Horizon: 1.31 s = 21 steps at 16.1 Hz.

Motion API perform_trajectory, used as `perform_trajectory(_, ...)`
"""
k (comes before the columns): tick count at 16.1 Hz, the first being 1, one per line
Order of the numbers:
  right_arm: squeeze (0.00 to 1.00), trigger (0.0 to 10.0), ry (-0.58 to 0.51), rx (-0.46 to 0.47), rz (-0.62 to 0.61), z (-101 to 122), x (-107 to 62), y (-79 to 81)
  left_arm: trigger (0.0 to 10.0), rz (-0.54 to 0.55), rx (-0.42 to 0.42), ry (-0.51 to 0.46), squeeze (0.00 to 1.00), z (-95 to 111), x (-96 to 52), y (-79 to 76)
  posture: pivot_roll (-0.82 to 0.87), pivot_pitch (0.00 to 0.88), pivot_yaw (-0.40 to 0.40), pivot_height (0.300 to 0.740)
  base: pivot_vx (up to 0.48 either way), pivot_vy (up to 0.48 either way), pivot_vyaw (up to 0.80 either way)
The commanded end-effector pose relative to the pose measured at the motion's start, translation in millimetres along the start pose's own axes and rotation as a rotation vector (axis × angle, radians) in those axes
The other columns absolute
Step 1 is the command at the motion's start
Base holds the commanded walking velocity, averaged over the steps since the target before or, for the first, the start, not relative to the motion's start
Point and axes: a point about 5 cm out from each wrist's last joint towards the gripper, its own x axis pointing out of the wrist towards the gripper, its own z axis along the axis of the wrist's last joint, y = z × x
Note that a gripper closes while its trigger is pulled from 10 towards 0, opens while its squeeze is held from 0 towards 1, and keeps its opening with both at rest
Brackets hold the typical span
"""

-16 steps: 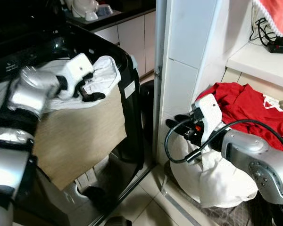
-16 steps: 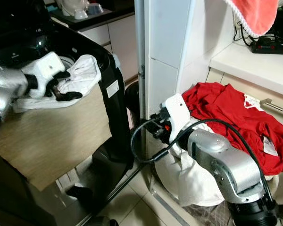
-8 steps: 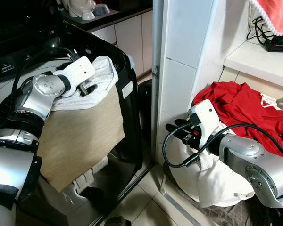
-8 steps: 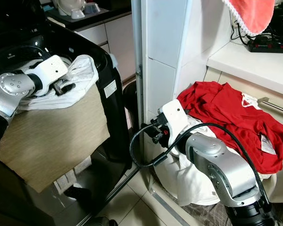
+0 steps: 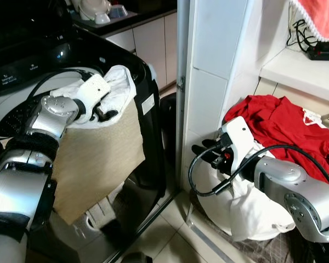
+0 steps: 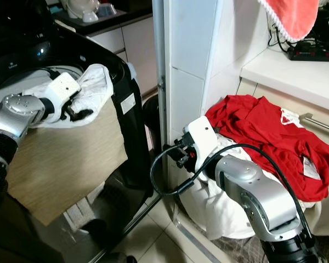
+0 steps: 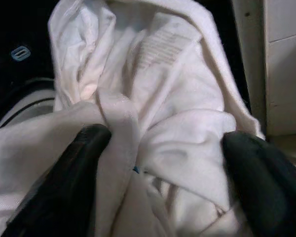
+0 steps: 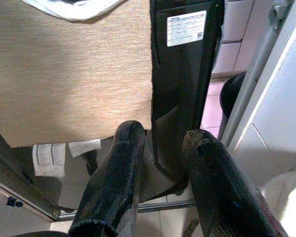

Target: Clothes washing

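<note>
Cramped laundry corner, black top-loader washing machine (image 5: 148,126) beside tiled wall. Left gripper (image 5: 101,109) spread wide over white garment (image 7: 158,113) bunched on machine's rim. Soft, light, floppy; best pinched at thick fold. Right gripper (image 5: 204,149) parted, empty, near red clothes (image 5: 285,123).

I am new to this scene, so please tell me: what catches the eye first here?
The red garment heaped at the right, over white laundry. Next, the left gripper with open jaws pressed into the white garment draped on the rim of the black washing machine.
</note>
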Motion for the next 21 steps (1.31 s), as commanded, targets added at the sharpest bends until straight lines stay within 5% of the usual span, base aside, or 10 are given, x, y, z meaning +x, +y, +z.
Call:
perform_trajectory(1, 0.00, 10.0, -0.019, -0.010, -0.008, 5, -1.1, -2.0, 0.0, 0.040, -0.021, 0.017, 0.00, 0, -3.8, 8.5, -0.03, 0.000, 0.108, 0.740, 0.000, 0.000, 0.00)
perform_trajectory(14, 0.00, 10.0, -0.023, -0.018, -0.009, 7, -0.5, -4.1, 0.0, 0.083, -0.039, 0.041, 0.00, -1, -13.4, 23.9, -0.02, 0.000, 0.104, 0.740, 0.000, 0.000, 0.00)
perform_trajectory(19, 0.00, 10.0, -0.017, -0.023, -0.007, 6, -1.8, -4.0, 0.0, 0.141, -0.086, -0.041, 0.00, 19, -27.2, 45.7, -0.03, 0.000, 0.109, 0.740, 0.000, 0.000, 0.00)
perform_trajectory(20, 0.00, 10.0, -0.017, -0.025, -0.007, 6, -2.0, -4.2, 10.0, 0.168, -0.088, -0.062, 0.00, 24, -30.9, 51.4, -0.03, 0.000, 0.109, 0.740, 0.000, 0.000, 0.00)
perform_trajectory(21, 0.00, 10.0, -0.016, -0.026, -0.007, 6, -2.3, -4.5, 10.0, 0.190, -0.092, -0.088, 0.00, 30, -34.1, 56.1, -0.03, 0.000, 0.109, 0.740, 0.000, 0.000, 0.00)
